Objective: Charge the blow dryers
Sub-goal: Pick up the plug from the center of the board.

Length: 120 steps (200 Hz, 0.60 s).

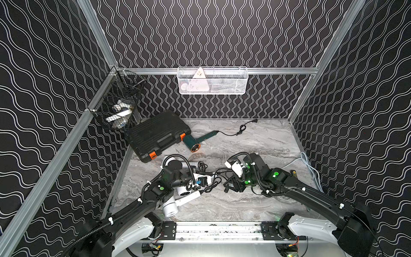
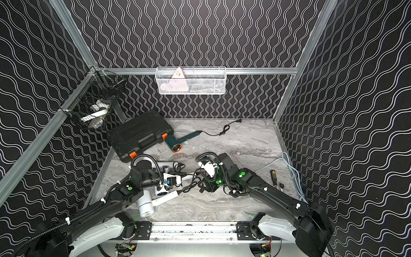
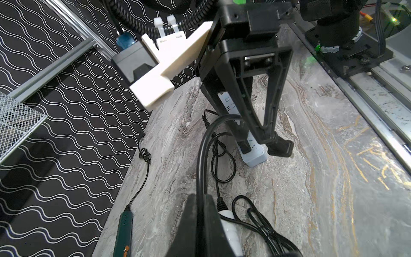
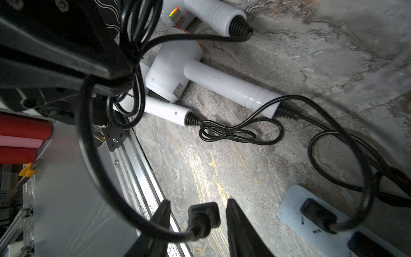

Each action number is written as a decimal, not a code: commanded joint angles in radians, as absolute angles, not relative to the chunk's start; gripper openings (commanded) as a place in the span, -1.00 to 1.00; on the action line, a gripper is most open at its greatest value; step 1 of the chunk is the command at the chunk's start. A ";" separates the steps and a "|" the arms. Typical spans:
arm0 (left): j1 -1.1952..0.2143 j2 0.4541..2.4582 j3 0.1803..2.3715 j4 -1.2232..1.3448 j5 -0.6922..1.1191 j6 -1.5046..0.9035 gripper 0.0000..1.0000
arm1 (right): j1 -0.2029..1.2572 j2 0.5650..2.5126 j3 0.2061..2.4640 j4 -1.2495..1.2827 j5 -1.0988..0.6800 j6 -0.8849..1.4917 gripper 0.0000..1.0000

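Both arms reach in low from the near rail and bend toward each other over the middle of the table (image 1: 255, 200). The left gripper (image 3: 201, 197) is fully closed, pinching a black cord (image 4: 89, 138). That cord arcs across to a plug (image 4: 204, 214) at the right arm. The right gripper (image 4: 198, 201) points down at the table with its jaws apart on either side of that plug. A sliver of gap shows on each side, so it has no grip on the plug. Just beside it lies the pale blue strip (image 4: 291, 213), with another plug (image 4: 315, 213) seated in it.

Three white dryers (image 1: 170, 208) lie bunched under and beside the left forearm. Their handles point toward the middle and their cords are tangled between the two arms. One barrel is close to the near rail.

Farther back, the green dryer (image 1: 191, 142) lies on the table, its barrel touching or just beside the case (image 1: 155, 135). Its own cord runs off to a loose plug near the back wall. The case is closed and sits against the left wall.

A black basket (image 1: 117, 100) hangs on the left wall above the case and holds a few white things too small to name. A white basket (image 1: 212, 81) hangs on the back rail with a pale triangular thing at its left end.
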State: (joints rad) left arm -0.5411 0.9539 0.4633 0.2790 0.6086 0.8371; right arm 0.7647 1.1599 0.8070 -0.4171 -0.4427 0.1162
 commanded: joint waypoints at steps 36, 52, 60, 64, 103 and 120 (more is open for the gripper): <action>-0.541 0.948 0.468 0.318 0.617 0.854 -1.00 | 0.764 1.161 0.784 -0.393 -0.517 0.133 -0.26; -0.541 0.946 0.470 0.314 0.617 0.854 -1.00 | 0.764 1.142 0.770 -0.393 -0.507 0.143 -0.28; -0.540 0.947 0.471 0.315 0.618 0.854 -1.00 | 0.765 1.134 0.763 -0.396 -0.501 0.147 -0.29; -0.540 0.946 0.471 0.315 0.620 0.853 -1.00 | 0.764 1.129 0.762 -0.397 -0.497 0.149 -0.30; -0.540 0.946 0.472 0.317 0.626 0.848 -1.00 | 0.766 1.124 0.755 -0.410 -0.473 0.162 -0.37; -0.540 0.945 0.473 0.316 0.627 0.847 -1.00 | 0.766 1.128 0.756 -0.399 -0.472 0.169 -0.39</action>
State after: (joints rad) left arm -0.5411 0.9493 0.4633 0.2787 0.6067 0.8391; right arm 0.7647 1.1278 0.7559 -0.4141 -0.4820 0.1493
